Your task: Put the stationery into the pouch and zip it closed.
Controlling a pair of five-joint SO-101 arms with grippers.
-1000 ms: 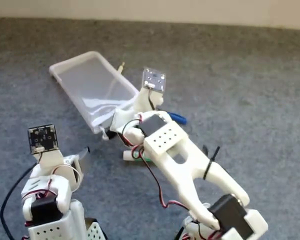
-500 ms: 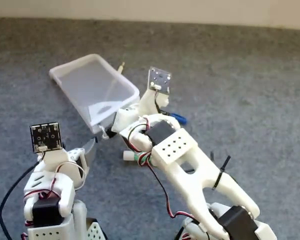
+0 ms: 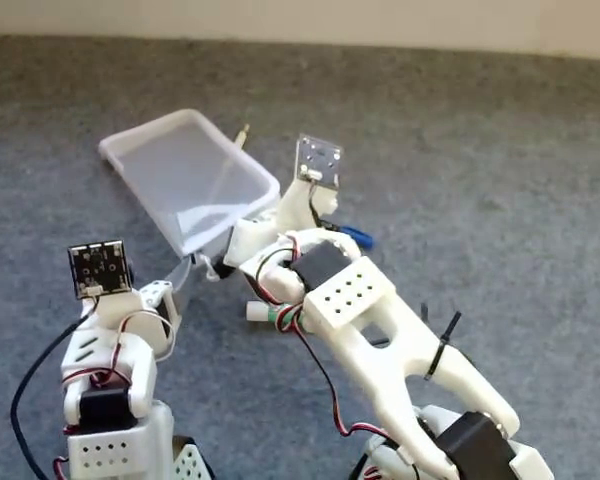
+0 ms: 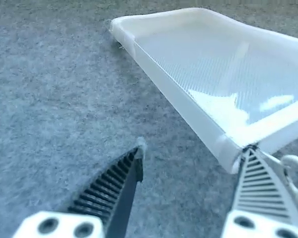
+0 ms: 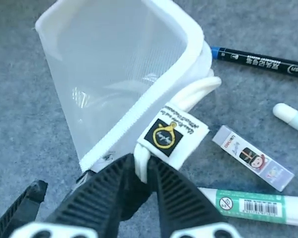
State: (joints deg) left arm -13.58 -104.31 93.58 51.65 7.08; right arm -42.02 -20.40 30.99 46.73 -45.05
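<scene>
The white mesh pouch [image 3: 185, 175] lies open on the grey carpet, also seen as pouch [image 4: 223, 74] and pouch [image 5: 119, 69]. My right gripper [image 5: 140, 166] is shut on the white loop by the label at the pouch's near corner; in the high view the right gripper [image 3: 223, 262] sits at that corner. My left gripper [image 4: 193, 148] stands open just short of the same corner, one finger [image 4: 256, 183] touching or nearly touching it. Beside the pouch lie a black pen with a blue cap [image 5: 258, 60], an eraser [image 5: 252, 157] and a green-labelled white stick [image 5: 253, 206].
A thin pale stick [image 3: 235, 145] crosses the pouch with its tip past the far edge; I cannot tell if it is inside. Another white rounded item [image 5: 290, 118] lies near the eraser. The left arm's finger [image 5: 20, 208] shows close by. Bare carpet [image 3: 480, 150] spreads around.
The left arm has moved forward until its open gripper reaches the pouch's near corner. The right arm shifted slightly a second ago, nudging the pouch, and has held still since.
</scene>
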